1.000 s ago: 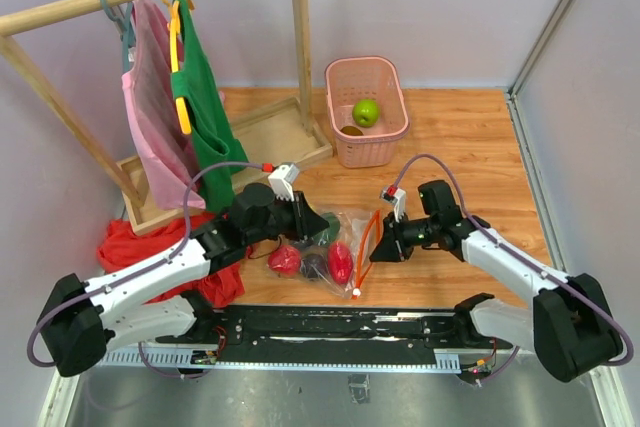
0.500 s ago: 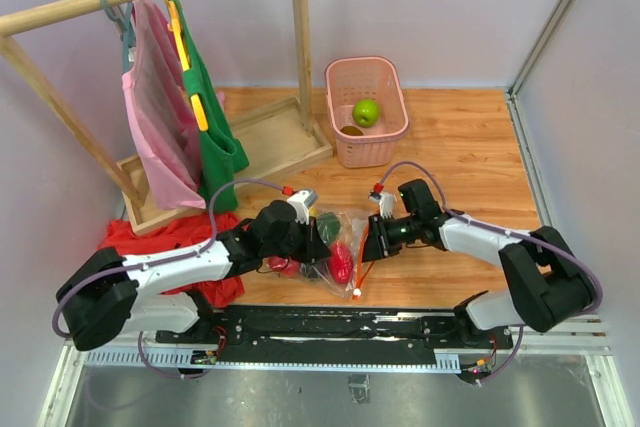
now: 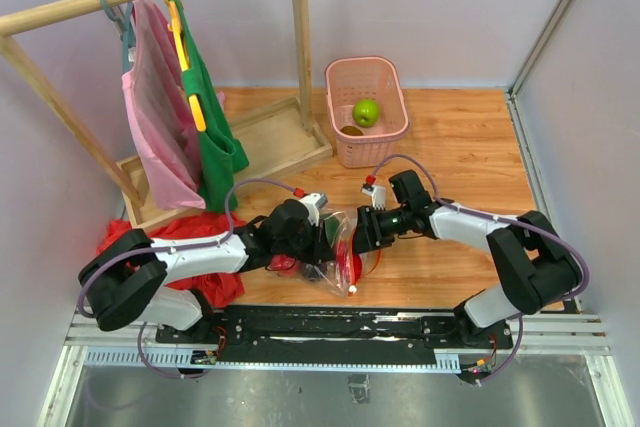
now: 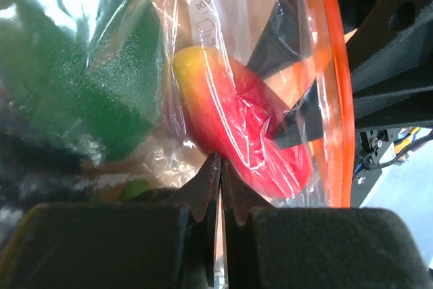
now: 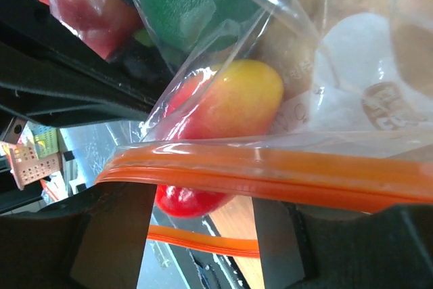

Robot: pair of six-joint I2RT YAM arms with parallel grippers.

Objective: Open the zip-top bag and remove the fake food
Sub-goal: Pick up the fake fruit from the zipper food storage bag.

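So the zip-top bag [image 3: 330, 272] is clear, crinkly plastic, lying crumpled on the wooden tabletop [image 3: 460, 147] near the front edge. Its orange zip strip [image 3: 374, 247] runs along the right side, and up close [image 5: 284, 177] the two halves look parted. The fake food is all inside. There's a glossy red-and-yellow fruit [image 4: 237, 133] pressed against the film right by the strip, a dark green piece [image 4: 74, 79] next to it with a pebbly skin, and a red piece [image 3: 283, 264] at the far left end.

Pink basket [image 3: 372, 152] rt of wood rack [image 3: 300, 37]; red cloth [image 3: 125, 239] far left.
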